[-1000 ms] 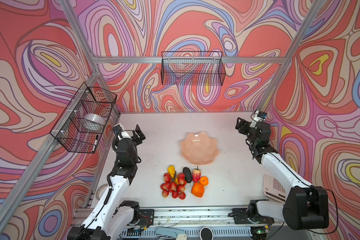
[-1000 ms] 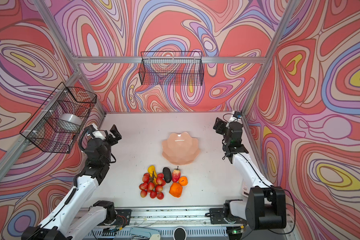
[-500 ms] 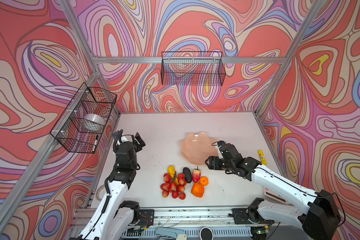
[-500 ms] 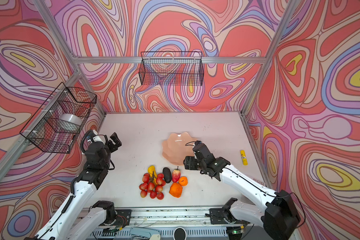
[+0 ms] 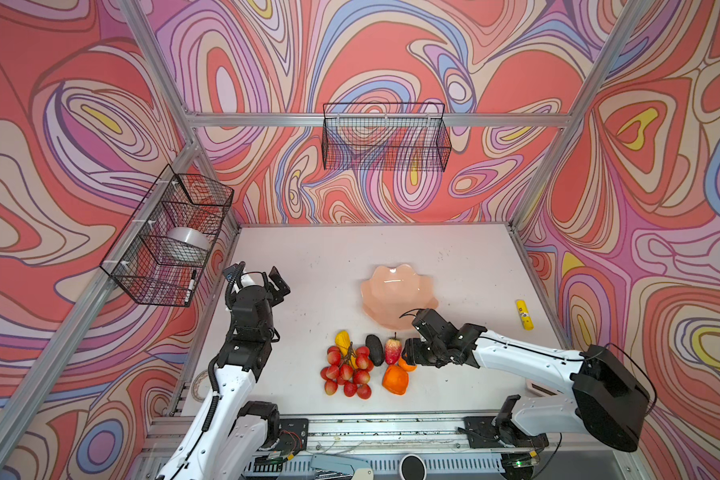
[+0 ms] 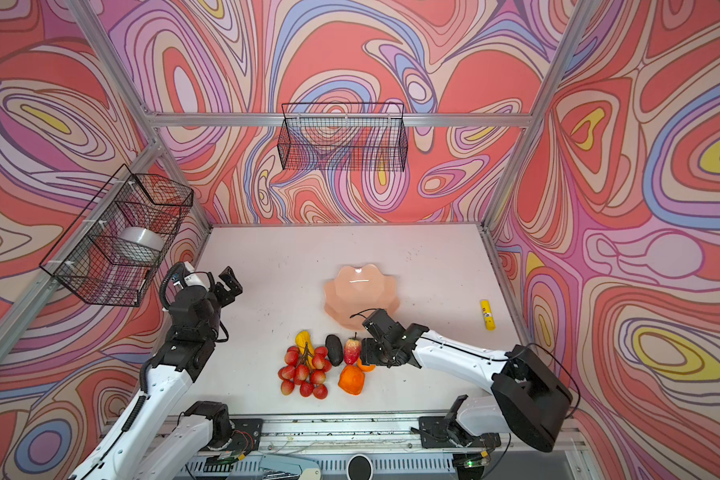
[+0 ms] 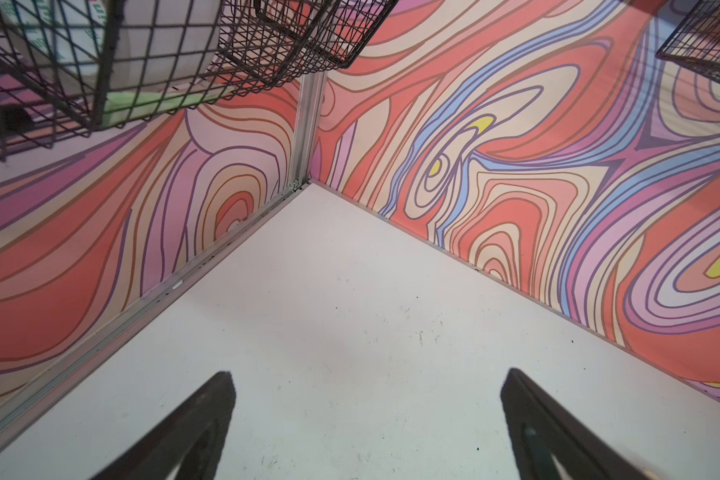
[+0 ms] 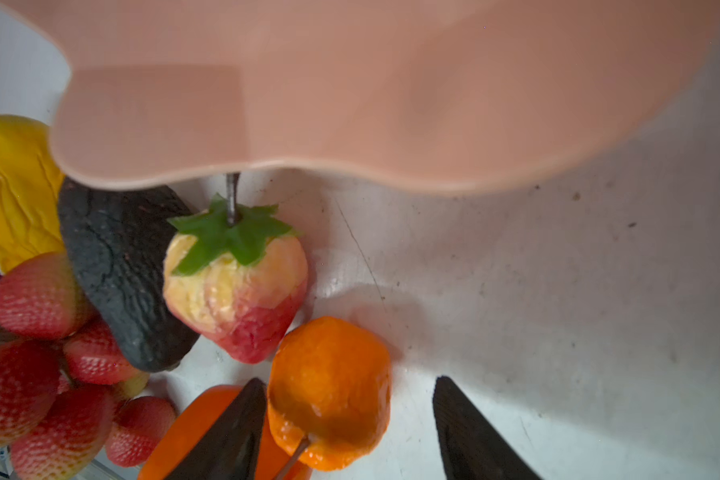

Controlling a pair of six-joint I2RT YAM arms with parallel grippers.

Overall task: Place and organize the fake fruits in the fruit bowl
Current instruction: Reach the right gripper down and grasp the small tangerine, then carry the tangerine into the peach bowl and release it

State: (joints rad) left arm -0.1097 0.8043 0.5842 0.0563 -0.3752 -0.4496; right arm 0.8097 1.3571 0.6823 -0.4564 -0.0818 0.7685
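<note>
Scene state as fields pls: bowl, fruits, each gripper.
bowl: fruit bowl, empty
fruits: berry bunch, yellow oblong, dark avocado, strawberry, large orange, small orange; all clustered on the table in front of the bowl
left gripper: open, empty, far from the fruits
right gripper: open, jaws straddling the small orange, one side close against it, gap at the other
other: yellow cylinder near the right wall
</note>
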